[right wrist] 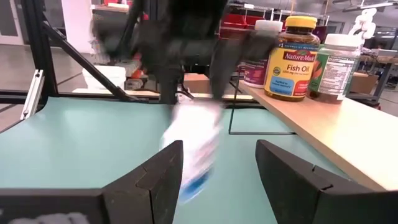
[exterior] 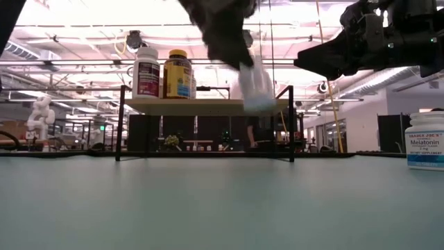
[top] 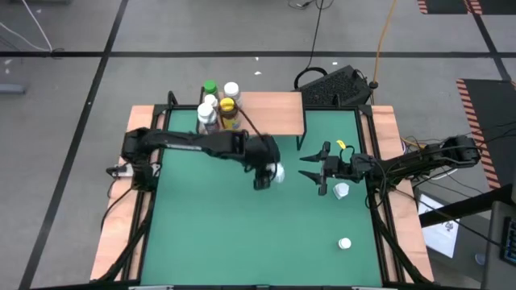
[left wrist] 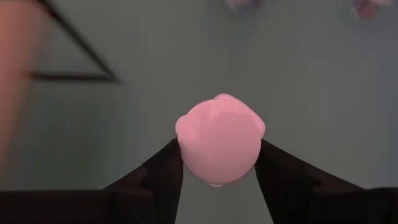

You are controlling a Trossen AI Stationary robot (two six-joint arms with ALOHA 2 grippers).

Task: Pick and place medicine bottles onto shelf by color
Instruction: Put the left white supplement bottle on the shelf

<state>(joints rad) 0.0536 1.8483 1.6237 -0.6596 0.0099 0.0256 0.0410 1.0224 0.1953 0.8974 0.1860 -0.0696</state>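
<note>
My left gripper (top: pixel 268 172) is over the middle of the green table, shut on a small white bottle (top: pixel 277 171) that shows blurred in the low view (exterior: pixel 257 87). My right gripper (top: pixel 309 167) hovers open just to its right, fingers pointing at it, touching nothing. The light-wood shelf (top: pixel 270 111) stands at the far edge. On its left end stand a green-capped bottle (top: pixel 210 87), a white-capped one (top: pixel 231 89), an amber yellow-capped one (top: pixel 229 108) and a white one (top: pixel 208 115). Two more white bottles stand on the table (top: pixel 342 191) (top: pixel 345 242). My left gripper pinches the white bottle between its two fingers (left wrist: pixel 165 177), one on each side of its round body (left wrist: pixel 219 146). The fingers come from above, pointing down. The bottle hangs below them, tilted and lifted clear of the table (exterior: pixel 257 87).
The shelf's middle and right part (top: pixel 278 109) are bare board. A black case (top: pixel 339 87) lies beyond the table's far right corner. The Melatonin bottle (exterior: pixel 427 142) stands near my right gripper. Light-wood strips (top: pixel 121 209) flank the green mat.
</note>
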